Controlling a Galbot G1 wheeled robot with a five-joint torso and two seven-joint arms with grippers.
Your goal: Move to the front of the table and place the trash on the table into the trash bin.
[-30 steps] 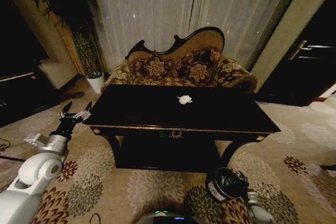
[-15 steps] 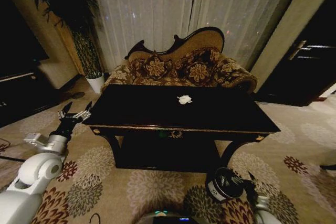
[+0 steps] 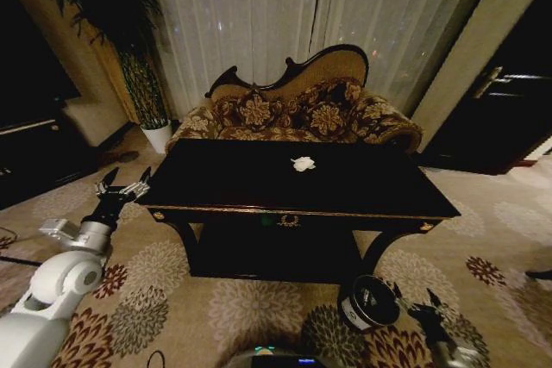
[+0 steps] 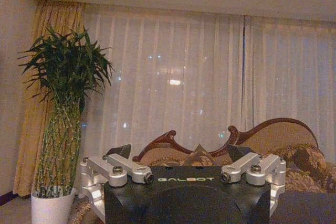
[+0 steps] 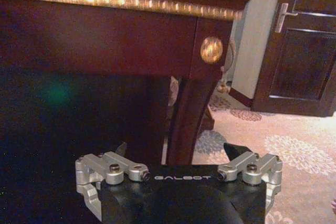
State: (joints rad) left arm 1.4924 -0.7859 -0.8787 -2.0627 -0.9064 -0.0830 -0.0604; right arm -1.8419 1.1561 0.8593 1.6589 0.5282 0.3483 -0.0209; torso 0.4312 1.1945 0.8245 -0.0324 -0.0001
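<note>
Right gripper (image 3: 423,309) risen beside trash bin (image 3: 369,302), jaws spread, empty; left gripper (image 3: 121,188) splayed off table's (image 3: 216,191) left corner. Paper wad (image 3: 303,163) remaining mid-table, uncollected.

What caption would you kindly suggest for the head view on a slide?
White paper wad on the dark table, trash bin on the carpet, open left gripper beside the table.
</note>
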